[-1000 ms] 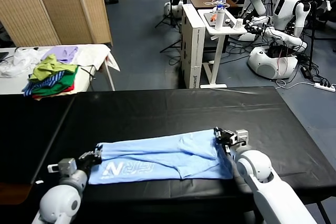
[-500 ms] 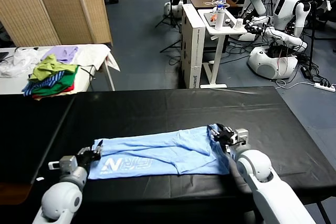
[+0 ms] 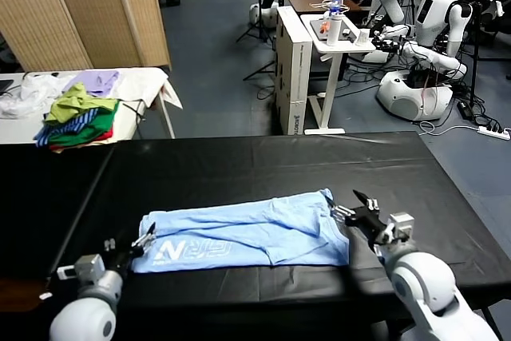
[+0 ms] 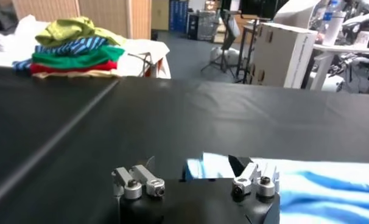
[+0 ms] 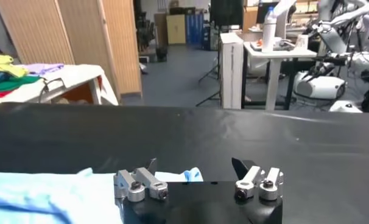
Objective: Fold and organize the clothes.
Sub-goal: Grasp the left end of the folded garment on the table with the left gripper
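The clothes here are one light-blue T-shirt [image 3: 247,233], lying folded into a long strip across the near part of the black table [image 3: 239,161], white lettering [image 3: 196,251] facing up toward its left end. My left gripper [image 3: 132,240] stands open just off the shirt's left end, holding nothing. My right gripper [image 3: 348,205] is open at the shirt's right edge, also with nothing in it. In the left wrist view the open left gripper [image 4: 193,164] looks onto the shirt's edge [image 4: 318,182]. In the right wrist view the open right gripper [image 5: 195,164] faces a shirt corner [image 5: 189,175].
A pile of green, red, striped and lilac garments [image 3: 80,109] sits on a white side table at the far left. Beyond the table stand a white desk [image 3: 335,29], other robots [image 3: 423,29] and a folding screen [image 3: 80,5].
Both grippers have opened and let go of the shirt's ends, and the right one has risen a little. The shirt has settled flat on the table.
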You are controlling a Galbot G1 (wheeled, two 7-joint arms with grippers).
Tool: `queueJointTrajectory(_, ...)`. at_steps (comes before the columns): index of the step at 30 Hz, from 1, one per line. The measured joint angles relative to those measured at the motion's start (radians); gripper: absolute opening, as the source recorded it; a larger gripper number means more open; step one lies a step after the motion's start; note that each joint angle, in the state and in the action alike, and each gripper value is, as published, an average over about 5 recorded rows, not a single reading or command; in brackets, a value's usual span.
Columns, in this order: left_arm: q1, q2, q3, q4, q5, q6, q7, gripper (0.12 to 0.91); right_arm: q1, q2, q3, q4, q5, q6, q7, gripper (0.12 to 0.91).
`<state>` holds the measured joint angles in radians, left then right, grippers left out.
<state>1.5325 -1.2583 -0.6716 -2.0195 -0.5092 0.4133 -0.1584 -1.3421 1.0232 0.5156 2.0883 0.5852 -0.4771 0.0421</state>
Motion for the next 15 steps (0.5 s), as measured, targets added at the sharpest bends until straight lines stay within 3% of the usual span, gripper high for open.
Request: queueJointTrajectory(15,0.023,-0.058,-0.002,-0.002,-0.008,-0.001,0.004,0.879,-0.012,0.006,0.000,0.030,0.000,0.000,0.002,0.907)
